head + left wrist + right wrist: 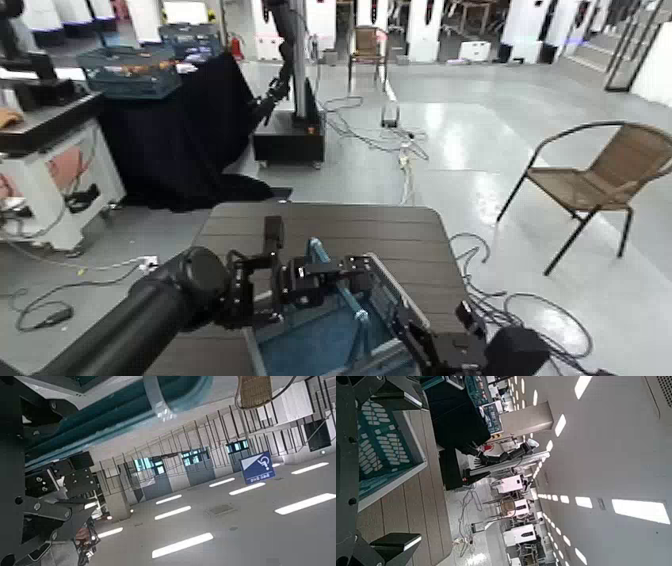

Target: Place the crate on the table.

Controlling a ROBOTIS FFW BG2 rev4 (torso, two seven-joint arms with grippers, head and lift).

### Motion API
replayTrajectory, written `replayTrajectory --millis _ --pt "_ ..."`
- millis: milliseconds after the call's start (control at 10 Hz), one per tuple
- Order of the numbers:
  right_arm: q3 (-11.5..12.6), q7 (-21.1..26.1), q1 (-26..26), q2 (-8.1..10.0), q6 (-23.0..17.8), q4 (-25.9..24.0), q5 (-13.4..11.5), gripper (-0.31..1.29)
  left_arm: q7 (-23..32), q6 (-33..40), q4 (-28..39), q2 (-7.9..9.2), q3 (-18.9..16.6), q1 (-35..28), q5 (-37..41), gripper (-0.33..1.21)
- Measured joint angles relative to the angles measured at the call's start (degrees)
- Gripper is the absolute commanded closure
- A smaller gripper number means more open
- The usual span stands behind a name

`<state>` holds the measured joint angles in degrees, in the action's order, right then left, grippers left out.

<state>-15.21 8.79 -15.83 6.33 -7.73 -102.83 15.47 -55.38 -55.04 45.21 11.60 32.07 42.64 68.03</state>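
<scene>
My left hand [350, 274] is parted about the teal bar handle [360, 320] of the grey-blue slotted plastic crate [262, 345], on the dark brown plank-topped desk [400, 225]. I'd back off straight, without tugging; my open right hand [436, 318], at three o'clock, should clear the rim outward.

Robotics lab: robot arm [180, 295], cables [530, 320].

Beyond my left end effector [318, 278], the floor [450, 150] glares with pale reflections. Above both my wrists, long ceiling lights [182, 545] burn white against a grey ceiling [230, 526]. Ahead of me, the black cloth [180, 135] swallows light, its folds barely readable.
</scene>
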Motion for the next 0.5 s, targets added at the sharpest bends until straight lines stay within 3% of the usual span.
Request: replayTrajectory --millis 500 --pt "0.11 0.0 -0.1 0.01 0.1 0.0 0.42 0.14 0.33 0.68 -0.15 0.11 -2.82 -0.9 -4.37 0.05"
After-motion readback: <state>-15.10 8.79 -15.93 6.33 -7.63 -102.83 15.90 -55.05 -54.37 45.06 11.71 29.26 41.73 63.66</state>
